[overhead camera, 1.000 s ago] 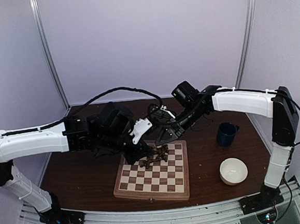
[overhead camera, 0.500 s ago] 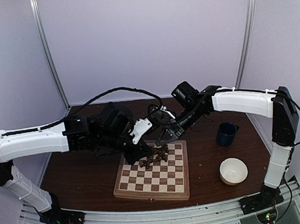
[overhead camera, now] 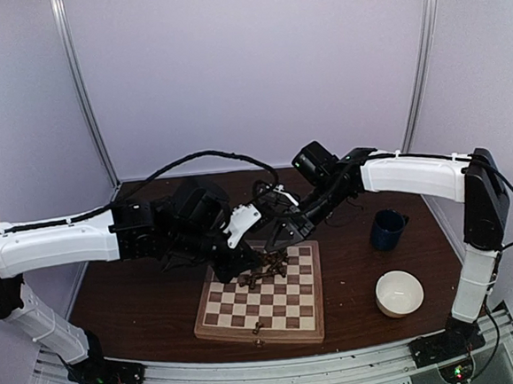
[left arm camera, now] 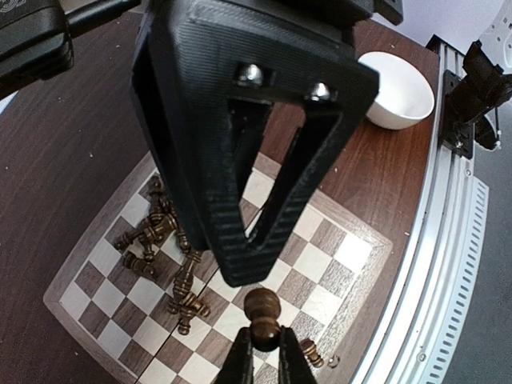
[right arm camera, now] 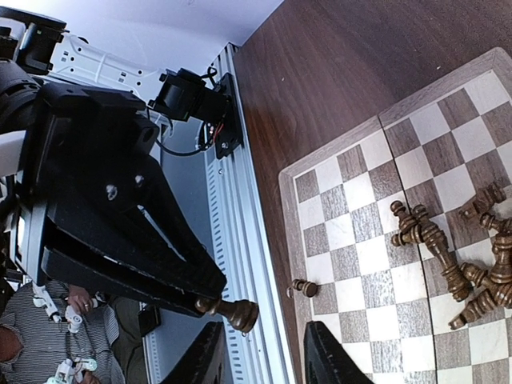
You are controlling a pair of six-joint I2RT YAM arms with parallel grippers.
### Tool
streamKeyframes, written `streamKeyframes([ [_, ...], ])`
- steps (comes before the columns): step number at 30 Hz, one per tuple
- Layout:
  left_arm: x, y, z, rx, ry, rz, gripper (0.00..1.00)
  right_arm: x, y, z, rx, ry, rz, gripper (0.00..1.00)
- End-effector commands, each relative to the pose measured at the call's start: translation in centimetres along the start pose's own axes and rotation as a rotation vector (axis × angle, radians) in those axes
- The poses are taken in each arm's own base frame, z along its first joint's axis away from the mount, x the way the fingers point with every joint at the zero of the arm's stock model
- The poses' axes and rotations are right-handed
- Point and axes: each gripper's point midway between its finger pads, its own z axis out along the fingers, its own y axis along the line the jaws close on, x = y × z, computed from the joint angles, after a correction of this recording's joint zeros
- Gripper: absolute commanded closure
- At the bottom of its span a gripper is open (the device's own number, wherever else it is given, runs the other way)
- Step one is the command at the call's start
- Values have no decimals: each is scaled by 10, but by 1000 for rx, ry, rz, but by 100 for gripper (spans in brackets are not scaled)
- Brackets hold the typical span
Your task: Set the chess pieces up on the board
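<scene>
The checkered board (overhead camera: 279,315) lies mid-table; it also shows in the left wrist view (left arm camera: 336,240) and the right wrist view (right arm camera: 352,232). A heap of dark chess pieces (overhead camera: 268,266) lies toppled on its far squares, seen too in the wrist views (left arm camera: 160,236) (right arm camera: 460,256). My left gripper (left arm camera: 266,340) is shut on a dark pawn (left arm camera: 262,314) and holds it above the board's near part; the right wrist view shows that pawn (right arm camera: 234,310). One small pawn (overhead camera: 258,328) lies on its side at the board's near border (left arm camera: 309,353) (right arm camera: 304,288). My right gripper (right arm camera: 260,356) is open and empty, hovering close above the left one.
A white bowl (overhead camera: 399,292) sits right of the board, also in the left wrist view (left arm camera: 396,88). A dark blue mug (overhead camera: 387,229) stands behind it. The two arms cross close together over the board's far half. The metal rail (right arm camera: 240,240) runs along the table's near edge.
A small pawn now lies at the board's near border, where none lay before. Both arms have barely moved.
</scene>
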Motion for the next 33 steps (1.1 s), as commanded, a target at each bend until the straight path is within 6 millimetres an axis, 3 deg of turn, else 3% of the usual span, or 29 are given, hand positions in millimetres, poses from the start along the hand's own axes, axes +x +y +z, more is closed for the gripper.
streamKeyframes([
  [1,7,4,9,-11,18,-15,100,-1,-14,-7,53,-11,-50,63],
  [5,29,5,8,-14,116,-34,100,1,-33,-33,122,-38,-57,63],
  [9,67,13,5,-45,296,-66,100,8,-49,-63,236,-59,-113,63],
  [13,109,24,1,-90,466,-122,100,28,-70,-83,398,-44,-215,62],
  [18,138,38,-2,-142,545,-186,100,46,-78,-103,535,-62,-292,61],
  [24,159,51,2,-172,601,-248,100,49,-74,-110,568,-77,-324,60],
  [33,163,57,13,-178,612,-266,100,49,-74,-109,559,-77,-324,60],
])
